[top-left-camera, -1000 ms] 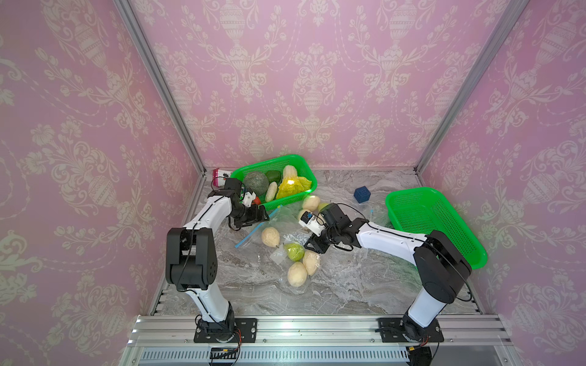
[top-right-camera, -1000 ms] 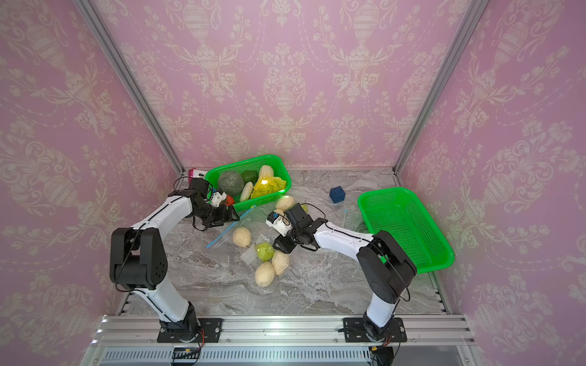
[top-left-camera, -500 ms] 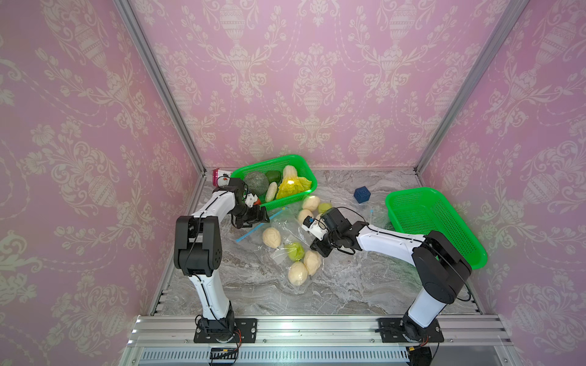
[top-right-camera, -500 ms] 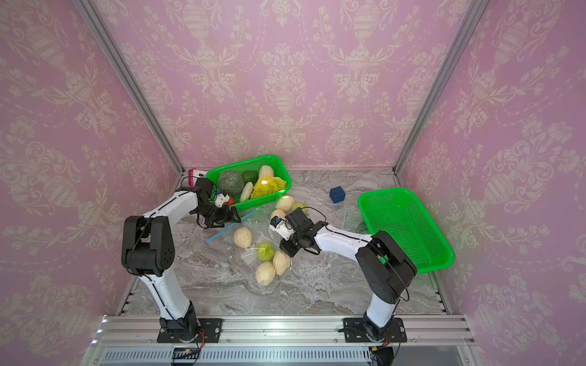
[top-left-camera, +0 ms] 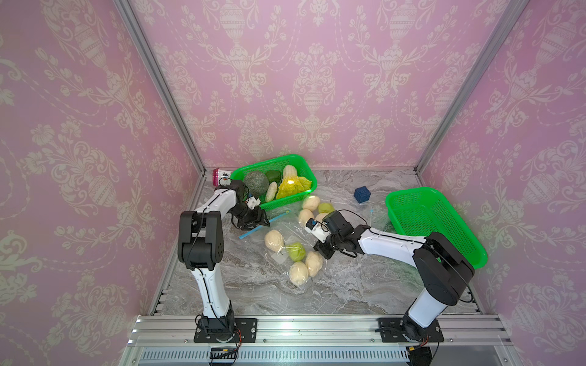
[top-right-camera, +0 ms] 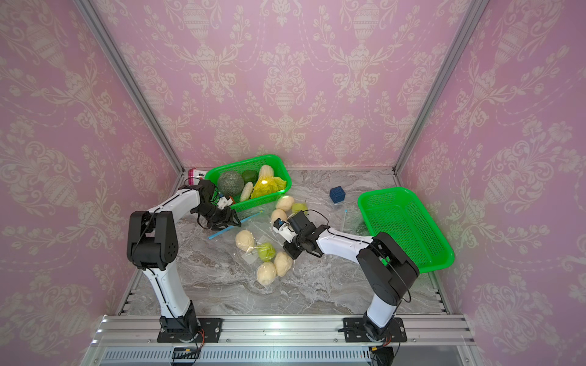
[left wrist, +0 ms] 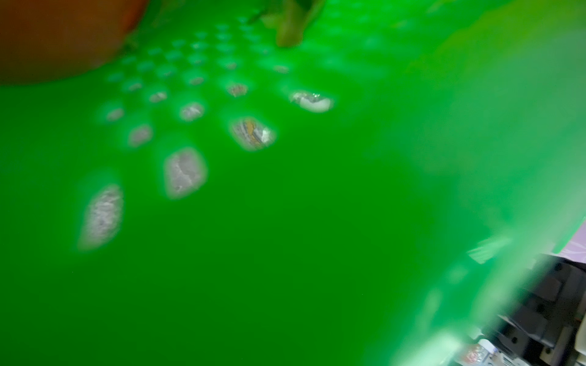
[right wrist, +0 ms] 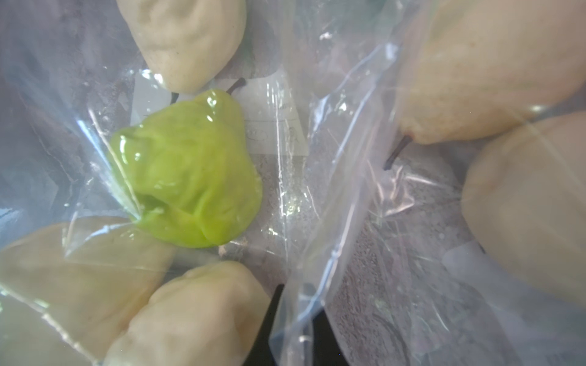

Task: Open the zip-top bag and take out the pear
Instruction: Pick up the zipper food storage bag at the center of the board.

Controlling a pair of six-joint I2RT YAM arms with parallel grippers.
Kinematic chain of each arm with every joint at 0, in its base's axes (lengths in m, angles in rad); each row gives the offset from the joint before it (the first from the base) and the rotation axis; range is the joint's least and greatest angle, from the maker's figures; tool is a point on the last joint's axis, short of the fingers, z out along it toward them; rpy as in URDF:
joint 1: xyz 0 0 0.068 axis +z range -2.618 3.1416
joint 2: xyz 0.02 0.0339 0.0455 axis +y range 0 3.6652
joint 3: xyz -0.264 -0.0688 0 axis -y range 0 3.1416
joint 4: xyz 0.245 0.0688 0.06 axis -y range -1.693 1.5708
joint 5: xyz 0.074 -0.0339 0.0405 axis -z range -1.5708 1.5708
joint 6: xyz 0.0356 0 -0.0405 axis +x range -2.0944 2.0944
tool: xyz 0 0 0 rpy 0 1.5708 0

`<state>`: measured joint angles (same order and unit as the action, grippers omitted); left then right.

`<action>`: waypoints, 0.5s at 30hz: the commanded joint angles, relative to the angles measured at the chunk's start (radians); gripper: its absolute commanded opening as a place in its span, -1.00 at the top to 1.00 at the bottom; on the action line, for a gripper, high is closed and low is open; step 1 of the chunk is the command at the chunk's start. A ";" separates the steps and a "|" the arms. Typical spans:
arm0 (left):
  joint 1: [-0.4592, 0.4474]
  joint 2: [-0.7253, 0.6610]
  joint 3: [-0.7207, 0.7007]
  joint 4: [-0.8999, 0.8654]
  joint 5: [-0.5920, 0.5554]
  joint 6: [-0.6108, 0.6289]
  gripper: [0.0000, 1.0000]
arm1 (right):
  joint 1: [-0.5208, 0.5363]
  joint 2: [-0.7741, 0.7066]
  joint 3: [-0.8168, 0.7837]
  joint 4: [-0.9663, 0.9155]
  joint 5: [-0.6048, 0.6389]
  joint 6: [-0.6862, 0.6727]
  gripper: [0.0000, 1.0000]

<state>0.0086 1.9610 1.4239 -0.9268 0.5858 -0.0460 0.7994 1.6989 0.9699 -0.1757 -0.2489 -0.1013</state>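
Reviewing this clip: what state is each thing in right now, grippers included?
zip-top bag: lying flat, crumpled, pears inside; whether the zip is open is unclear.
green pear: inside the bag, dented.
left gripper: jaws apart at the blue zip strip.
right gripper: shut, pinching bag film.
far basket: holds produce.
side basket: empty.

Clear zip-top bag crumpled, lying flat; green pear inside, pale pears beside it
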 commanded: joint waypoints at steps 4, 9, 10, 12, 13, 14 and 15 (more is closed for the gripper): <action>0.008 0.029 -0.058 0.011 0.145 -0.014 0.40 | -0.002 -0.019 -0.013 -0.003 0.033 -0.009 0.71; 0.010 0.018 -0.048 0.005 0.173 -0.011 1.00 | -0.023 -0.033 -0.019 0.016 0.001 0.021 0.71; 0.010 0.006 -0.046 0.003 0.169 -0.011 1.00 | -0.033 -0.042 -0.022 0.025 -0.018 0.031 0.71; 0.010 -0.040 -0.045 0.005 0.168 -0.015 1.00 | -0.065 -0.070 -0.040 0.052 -0.073 0.056 0.71; 0.009 -0.068 -0.046 0.006 0.161 -0.019 1.00 | -0.084 -0.088 -0.049 0.070 -0.098 0.067 0.71; 0.008 -0.104 -0.044 0.004 0.151 -0.024 1.00 | -0.103 -0.109 -0.061 0.087 -0.131 0.078 0.71; 0.009 -0.134 -0.040 -0.003 0.142 -0.032 1.00 | -0.122 -0.128 -0.073 0.109 -0.160 0.090 0.64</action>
<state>0.0174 1.9415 1.3808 -0.9001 0.7212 -0.0624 0.7200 1.6405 0.9257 -0.1322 -0.3210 -0.0628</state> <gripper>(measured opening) 0.046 0.163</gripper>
